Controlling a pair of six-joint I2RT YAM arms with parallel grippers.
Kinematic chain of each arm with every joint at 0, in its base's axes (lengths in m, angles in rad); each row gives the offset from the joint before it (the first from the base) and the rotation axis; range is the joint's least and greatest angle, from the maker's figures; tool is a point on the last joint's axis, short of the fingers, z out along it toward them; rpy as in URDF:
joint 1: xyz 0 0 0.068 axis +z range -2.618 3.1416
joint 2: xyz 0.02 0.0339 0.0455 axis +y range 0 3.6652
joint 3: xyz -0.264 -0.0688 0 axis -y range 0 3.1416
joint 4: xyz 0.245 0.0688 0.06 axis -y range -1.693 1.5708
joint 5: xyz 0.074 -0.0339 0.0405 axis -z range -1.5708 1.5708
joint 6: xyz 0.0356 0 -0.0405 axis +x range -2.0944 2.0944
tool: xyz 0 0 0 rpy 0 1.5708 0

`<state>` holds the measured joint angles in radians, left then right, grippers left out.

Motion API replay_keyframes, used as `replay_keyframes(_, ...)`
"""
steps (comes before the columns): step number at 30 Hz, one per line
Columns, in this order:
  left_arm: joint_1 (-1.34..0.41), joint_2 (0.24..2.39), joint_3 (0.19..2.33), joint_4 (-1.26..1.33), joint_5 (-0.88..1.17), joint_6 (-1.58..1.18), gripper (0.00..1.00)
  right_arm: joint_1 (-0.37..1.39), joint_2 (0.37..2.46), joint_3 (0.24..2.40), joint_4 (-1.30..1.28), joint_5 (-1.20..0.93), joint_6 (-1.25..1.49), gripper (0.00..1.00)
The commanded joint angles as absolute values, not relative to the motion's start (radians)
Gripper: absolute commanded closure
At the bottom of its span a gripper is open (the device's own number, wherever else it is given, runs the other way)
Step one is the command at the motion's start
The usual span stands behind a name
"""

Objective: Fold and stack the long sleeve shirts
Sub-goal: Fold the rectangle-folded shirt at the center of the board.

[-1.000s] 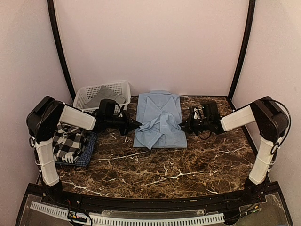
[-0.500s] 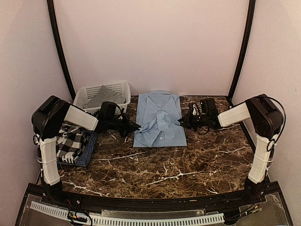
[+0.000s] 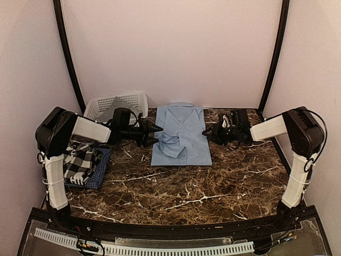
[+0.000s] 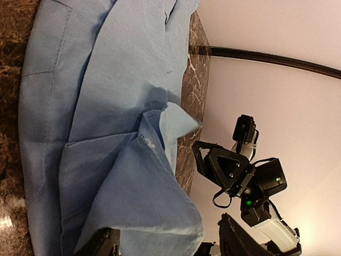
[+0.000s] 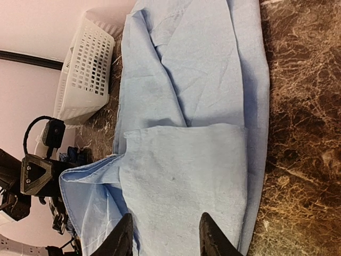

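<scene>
The light blue long sleeve shirt (image 3: 184, 144) lies folded lengthwise at the back middle of the table, collar to the far side. A loose flap (image 3: 169, 140) is bunched on its left half. My left gripper (image 3: 157, 129) is at the shirt's left edge, open, with a raised fold of blue cloth (image 4: 144, 213) lying between its fingers (image 4: 101, 244). My right gripper (image 3: 206, 134) is at the right edge, open, its fingertips (image 5: 123, 239) apart just over a flat folded panel (image 5: 186, 165). A black-and-white checked shirt (image 3: 80, 160) lies folded on a dark blue one (image 3: 101, 169) at the left.
A white lattice basket (image 3: 133, 100) stands upright at the back left with a grey shirt (image 3: 118, 110) in it, just behind my left arm. The curved black frame and pale walls close in the back and sides. The marble table (image 3: 186, 186) runs toward the near edge.
Both grippers have gone from shut to open and let go of the blue cloth, which has dropped onto the shirt. Both moved toward the back. The basket still stands upright.
</scene>
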<state>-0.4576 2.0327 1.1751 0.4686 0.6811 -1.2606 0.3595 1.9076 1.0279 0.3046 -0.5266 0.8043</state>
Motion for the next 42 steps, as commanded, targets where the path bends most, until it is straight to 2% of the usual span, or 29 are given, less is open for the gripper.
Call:
replay_keyframes(1, -0.445, 2.001, 1.202, 0.429, 0.712, -1.187, 0.34, 0.354, 1.816, 1.051, 0.273, -0.462, 0.745, 0.59)
replay_keyframes(4, -0.444, 2.000, 1.214, 0.411, 0.727, -1.152, 0.30, 0.356, 1.778, 1.045, 0.238, -0.430, 0.706, 0.55)
replay_keyframes(8, -0.440, 2.013, 1.235, 0.375, 0.725, -1.128, 0.29, 0.397, 1.754, 1.047, 0.192, -0.413, 0.651, 0.55)
replay_keyframes(15, -0.437, 2.045, 1.303, 0.304, 0.726, -1.069, 0.28, 0.509, 1.768, 1.076, 0.124, -0.367, 0.574, 0.60)
replay_keyframes(22, -0.437, 2.022, 1.350, 0.159, 0.664, -0.972, 0.29, 0.608, 1.902, 1.249, 0.008, -0.290, 0.491, 0.66)
replay_keyframes(24, -0.439, 2.005, 1.348, 0.124, 0.643, -0.946, 0.31, 0.618, 1.951, 1.308, -0.020, -0.270, 0.476, 0.66)
replay_keyframes(28, -0.444, 1.976, 1.320, 0.099, 0.614, -0.916, 0.49, 0.623, 2.045, 1.404, -0.060, -0.251, 0.462, 0.70)
replay_keyframes(32, -0.454, 1.967, 1.292, 0.099, 0.613, -0.907, 0.61, 0.623, 2.124, 1.473, -0.109, -0.194, 0.447, 0.71)
replay_keyframes(42, -0.478, 1.908, 1.222, 0.023, 0.575, -0.840, 0.64, 0.633, 2.194, 1.541, -0.205, -0.103, 0.410, 0.65)
